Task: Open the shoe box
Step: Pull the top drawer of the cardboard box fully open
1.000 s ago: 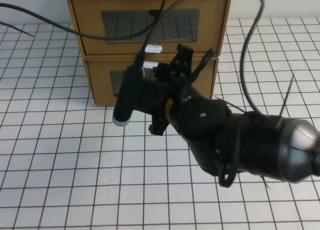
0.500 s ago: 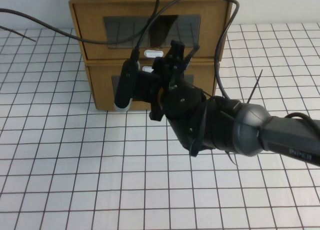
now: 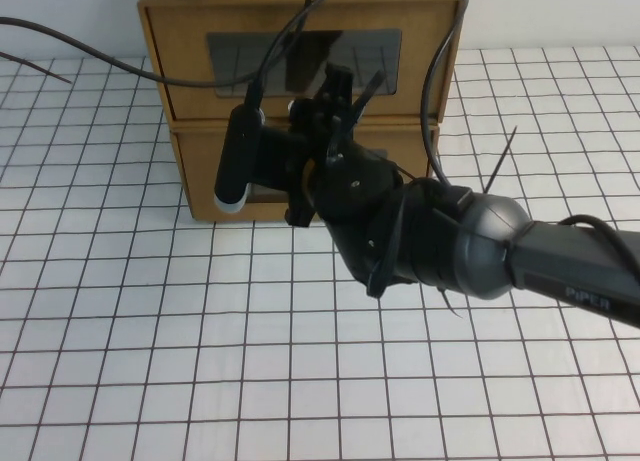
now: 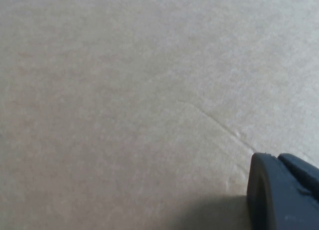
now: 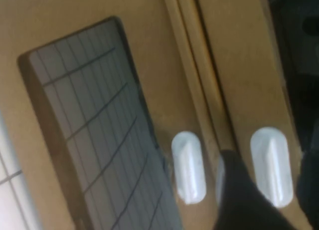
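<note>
Two brown cardboard shoe boxes (image 3: 180,41) stand stacked at the back of the table, each with a dark window (image 3: 240,51) in its front. My right gripper (image 3: 352,86) is open and held right against the fronts, near the seam between the boxes. In the right wrist view two white handles lie either side of that seam. One handle (image 5: 271,165) sits between my spread dark fingers (image 5: 237,195); the other handle (image 5: 188,166) lies just outside them, beside a window (image 5: 94,130). Which box the framed handle belongs to I cannot tell. My left gripper (image 4: 281,195) shows only as a dark part close against plain cardboard (image 4: 124,90).
The white gridded table (image 3: 150,361) stretches in front of the boxes. Black cables (image 3: 120,71) loop over the boxes' top and front. The right arm's bulky black body (image 3: 430,241) covers the lower box's right half.
The right arm has pushed forward and up toward the box fronts, and its fingers have spread slightly wider. The boxes have not moved.
</note>
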